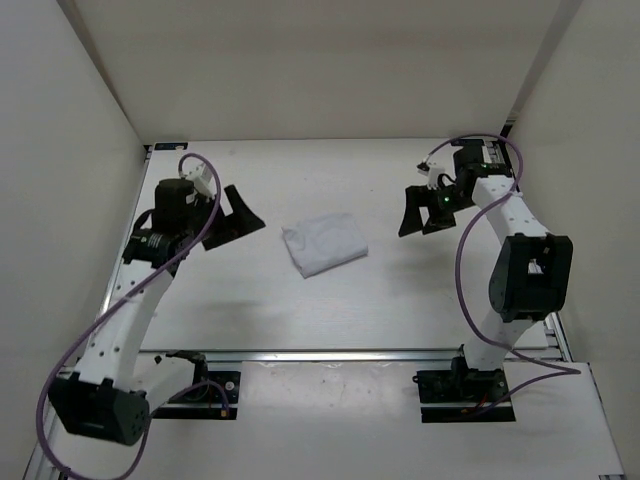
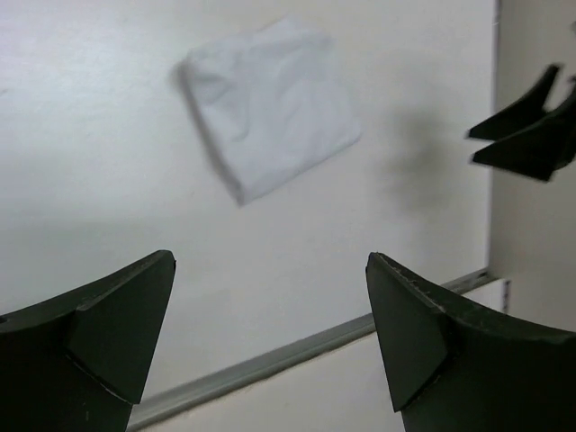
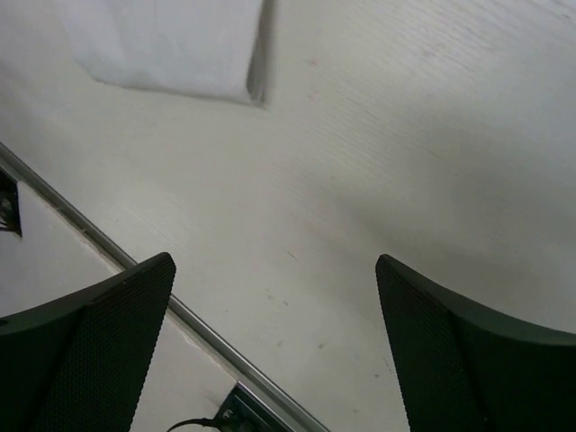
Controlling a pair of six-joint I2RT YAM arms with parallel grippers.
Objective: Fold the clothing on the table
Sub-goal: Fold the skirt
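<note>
- The table [image 1: 400,300] fills the centre of the top view. It is a matte white surface with white walls on three sides and an aluminium rail [image 1: 330,353] along its lower edge.
- The left arm [image 1: 125,300] rises along the left side of the frame, and the right arm [image 1: 500,260] along the right side.
- The clothing [image 1: 324,243] lies flat at the centre of the table as a small, creased white rectangle with a layered edge. It is well apart from both grippers. It appears in the upper centre of the left wrist view [image 2: 274,103] and in the upper left of the right wrist view [image 3: 171,40].
- The left gripper [image 1: 235,215] sits left of the clothing. Its jaws are spread wide and hold nothing [image 2: 270,261].
- The right gripper [image 1: 420,212] sits right of the clothing. Its jaws are likewise spread, with only bare table between them [image 3: 274,263].
</note>
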